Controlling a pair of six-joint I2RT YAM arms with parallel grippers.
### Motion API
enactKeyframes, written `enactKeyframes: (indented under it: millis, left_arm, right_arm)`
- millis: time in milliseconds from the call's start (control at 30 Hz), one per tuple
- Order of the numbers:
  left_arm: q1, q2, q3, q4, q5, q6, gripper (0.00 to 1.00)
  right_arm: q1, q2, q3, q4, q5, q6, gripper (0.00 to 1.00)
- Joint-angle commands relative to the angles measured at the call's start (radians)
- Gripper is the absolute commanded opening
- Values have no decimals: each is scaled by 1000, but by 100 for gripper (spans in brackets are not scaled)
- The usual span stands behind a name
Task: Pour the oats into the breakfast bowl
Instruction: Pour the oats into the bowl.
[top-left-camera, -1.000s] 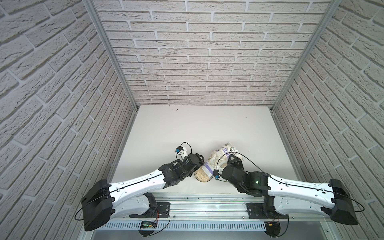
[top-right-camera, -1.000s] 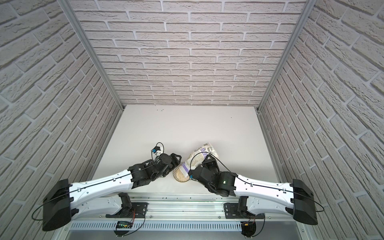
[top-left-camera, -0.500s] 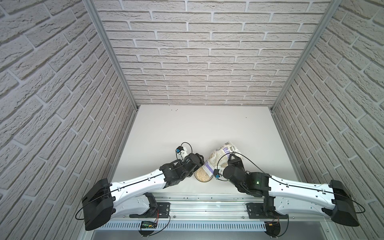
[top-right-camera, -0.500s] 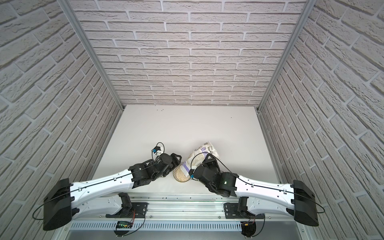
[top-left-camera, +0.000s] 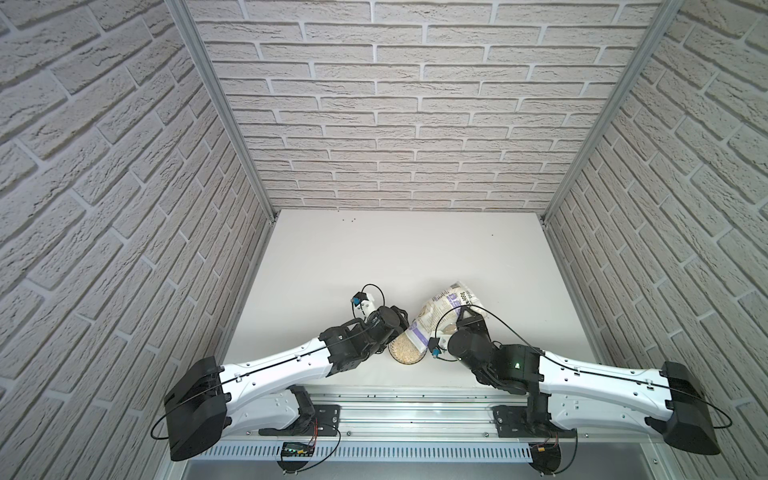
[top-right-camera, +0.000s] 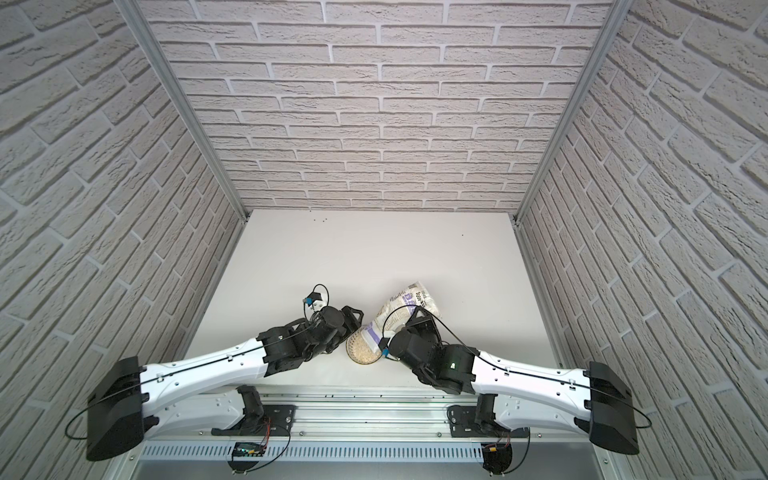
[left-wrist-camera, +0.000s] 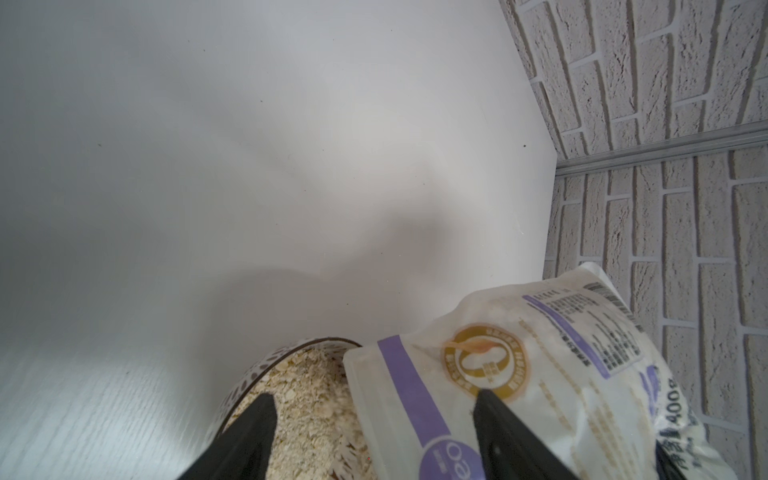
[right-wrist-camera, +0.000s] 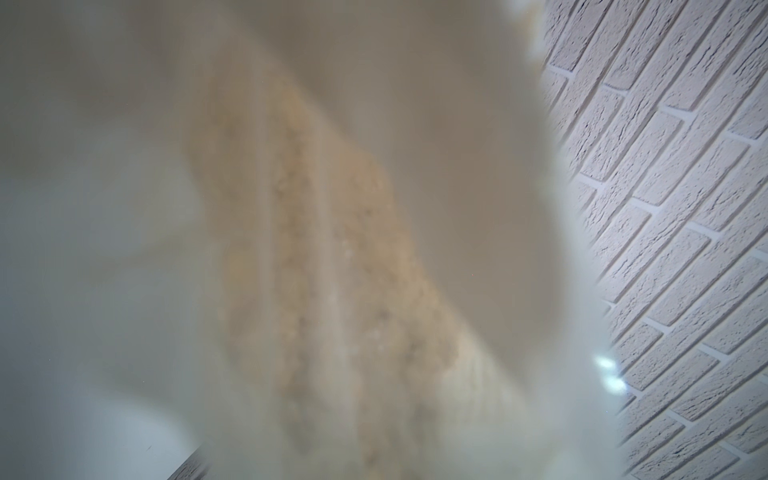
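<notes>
- White bag (top-left-camera: 451, 301) with purple trim is tilting mouth-down over the bowl (top-left-camera: 408, 363), near the front middle of the table (top-left-camera: 395, 257), in both top views.
- Right gripper (top-left-camera: 467, 321) is pinching the bag's middle; the right wrist view is showing mostly blurred bag.
- Oats (left-wrist-camera: 307, 399) are lying in the bowl, with the bag's mouth covering one side.
- Left gripper (left-wrist-camera: 374, 395) is sitting at the bowl, fingers (left-wrist-camera: 249, 432) spread wide, one over the rim, one in front of the bag; contact cannot tell.
</notes>
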Motion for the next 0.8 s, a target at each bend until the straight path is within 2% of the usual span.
enactKeyframes:
  millis: [0, 33, 100, 167, 200, 267, 300, 367, 400, 467, 567, 667, 767]
  left_arm:
    - [-3, -6, 20, 3, -19, 7, 78]
    - [-3, -8, 19, 2, -19, 6, 78]
    - [-2, -11, 20, -1, -20, 8, 78]
    - [-2, -13, 19, -1, -25, 6, 78]
    - [-2, -13, 19, -1, -25, 6, 78]
    - [-2, -12, 20, -5, -26, 7, 78]
    - [-2, -12, 20, -7, -26, 6, 78]
    - [-2, -10, 20, -10, -27, 6, 78]
    - [-2, -9, 21, -9, -27, 6, 78]
    - [-2, -5, 24, -11, -27, 6, 78]
    - [-2, -3, 25, -11, -26, 5, 78]
    - [-1, -4, 26, -13, -27, 5, 78]
    - [-1, -10, 25, -18, -31, 6, 78]
  right_arm:
    - [0, -60, 69, 89, 71, 90, 3]
    - [-1, -42, 65, 55, 84, 98, 3]
    - [-4, -25, 36, 130, 144, 20, 4]
    - [0, -57, 74, 57, 76, 132, 4]
    - [-1, -51, 69, 35, 75, 137, 4]
    - [-6, -22, 16, 143, 153, -16, 3]
    - [-6, -35, 23, 187, 153, -41, 3]
    - [-4, -59, 93, 60, 78, 113, 4]
    - [-3, -43, 89, 31, 84, 126, 3]
    - [-4, -12, 40, 121, 144, 25, 3]
    - [-1, -54, 87, 52, 61, 162, 4]
    - [0, -3, 25, 126, 126, 48, 4]
    - [3, -52, 72, 45, 59, 184, 3]
